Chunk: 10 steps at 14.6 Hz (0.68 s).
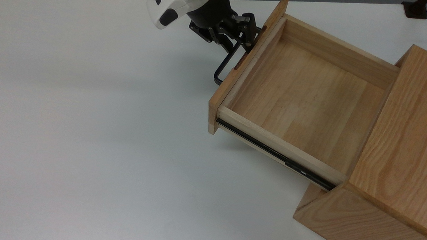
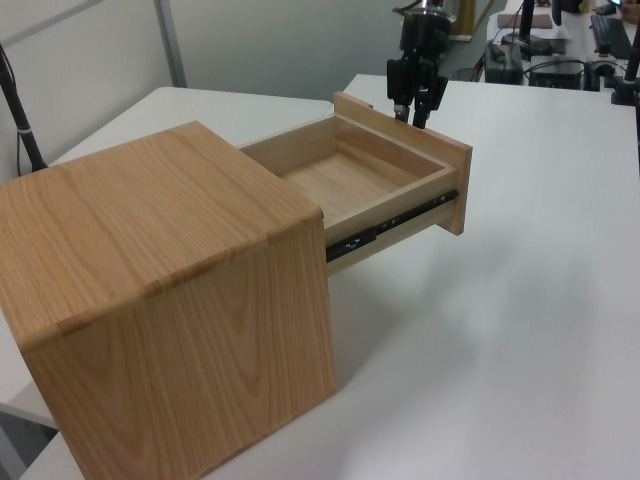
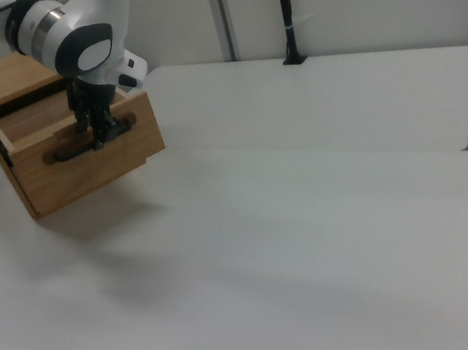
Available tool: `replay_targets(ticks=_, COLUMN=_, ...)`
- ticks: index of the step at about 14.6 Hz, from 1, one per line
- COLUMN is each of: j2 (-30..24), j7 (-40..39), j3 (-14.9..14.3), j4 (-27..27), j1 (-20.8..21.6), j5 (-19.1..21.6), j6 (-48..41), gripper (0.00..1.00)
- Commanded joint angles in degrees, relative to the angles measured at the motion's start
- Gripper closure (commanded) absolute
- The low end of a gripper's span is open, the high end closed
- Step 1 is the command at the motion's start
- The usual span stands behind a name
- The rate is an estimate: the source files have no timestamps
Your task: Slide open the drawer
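Note:
The drawer (image 1: 302, 99) stands pulled far out of the oak-grain cabinet (image 1: 398, 155), with its pale, empty tray and a black side rail (image 1: 270, 150) exposed. My gripper (image 1: 241, 44) is half open around the upper end of the long black bar handle (image 1: 223, 64) on the flat front panel (image 1: 228, 86). In the left view the gripper (image 2: 412, 105) hangs just beyond the far edge of the front panel (image 2: 440, 150), and the rail (image 2: 390, 225) shows below the tray. In the right view the gripper (image 3: 96, 132) comes down onto the handle (image 3: 73, 150) from above.
The cabinet (image 2: 150, 300) sits near a corner of the wide white table (image 1: 89, 110). A black clamp (image 1: 414, 10) is on the table's far edge in the top view, and a black post (image 3: 285, 15) rises behind it in the right view. Desks with equipment (image 2: 560, 50) stand behind.

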Motion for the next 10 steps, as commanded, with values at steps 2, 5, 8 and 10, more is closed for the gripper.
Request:
replay_targets(ticks=2, j2=-4.6, j7=-4.6, j3=-2.4, j4=-1.0, j1=-0.2, j5=-3.8, j6=-3.5, gripper=0.0)
replay_targets(ticks=5, j2=-6.1, j7=-8.9, j3=-2.7, j4=0.7, j1=-0.3, j5=-13.1, j6=-8.0, gripper=0.0)
replay_targets(ticks=8, j2=-7.7, j7=-11.2, j3=-2.3, j4=0.7, j1=-0.8, j5=-24.2, j6=-8.6, gripper=0.0)
replay_targets(ticks=10, j2=-8.4, j7=-12.8, j3=-2.2, j4=0.7, j1=-1.4, j5=-29.8, j6=-8.5, gripper=0.0)
